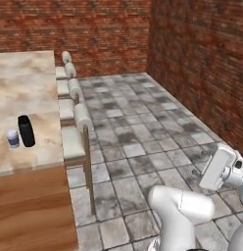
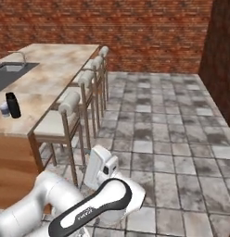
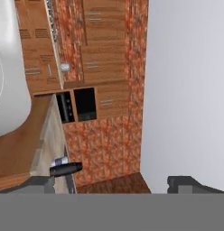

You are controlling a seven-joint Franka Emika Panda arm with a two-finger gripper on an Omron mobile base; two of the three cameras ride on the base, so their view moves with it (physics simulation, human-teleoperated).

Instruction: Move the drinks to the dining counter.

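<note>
Bottle (image 1: 26,131), black cylinder, stands just beside small white cup w/ blue band (image 1: 13,138) on marbled beige dining counter (image 1: 30,88). Padded stools (image 1: 74,139) line its edge; gripper (image 3: 118,182) spread wide, nothing betw. fingers.

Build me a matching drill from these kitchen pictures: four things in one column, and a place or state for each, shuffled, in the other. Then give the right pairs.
Things
1. black bottle
2. small white cup
3. sink
4. end effector

Places or states
A. set into the dining counter top, far from the near end
B. open, holding nothing
C. upright on the counter near its stool-side edge, the taller of a pair
D. upright right beside the bottle, on the side away from the stools

Pairs: 1-C, 2-D, 3-A, 4-B
</note>
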